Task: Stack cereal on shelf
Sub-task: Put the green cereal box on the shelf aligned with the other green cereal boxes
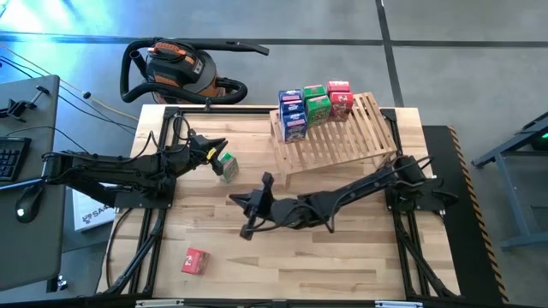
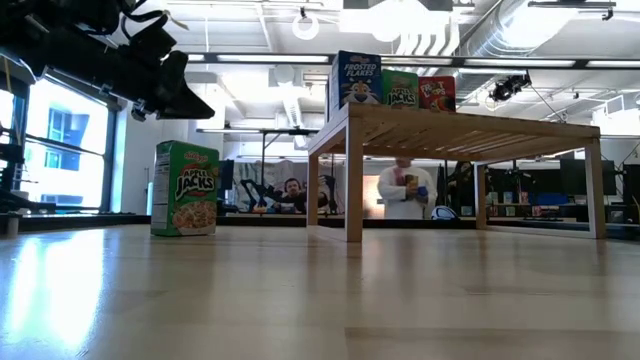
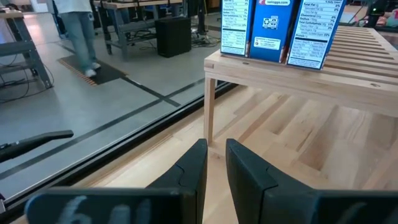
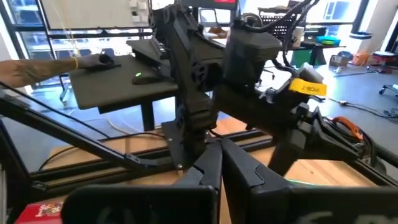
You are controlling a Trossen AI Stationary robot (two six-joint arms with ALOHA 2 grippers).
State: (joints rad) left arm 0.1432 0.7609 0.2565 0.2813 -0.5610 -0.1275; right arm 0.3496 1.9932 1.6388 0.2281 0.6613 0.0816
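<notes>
Green cereal box (image 1: 227, 166) beside left fingers (image 1: 211, 146)

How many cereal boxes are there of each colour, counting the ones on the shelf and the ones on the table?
blue boxes: 3, all on the shelf
green boxes: 3, two on the shelf, one on the table
red boxes: 3, two on the shelf, one on the table
Total: 9

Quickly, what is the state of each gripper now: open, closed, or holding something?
Left gripper: slightly open, holding nothing; a green box stands on the table just beyond it.
Right gripper: closed, empty, over the middle of the table.
</notes>
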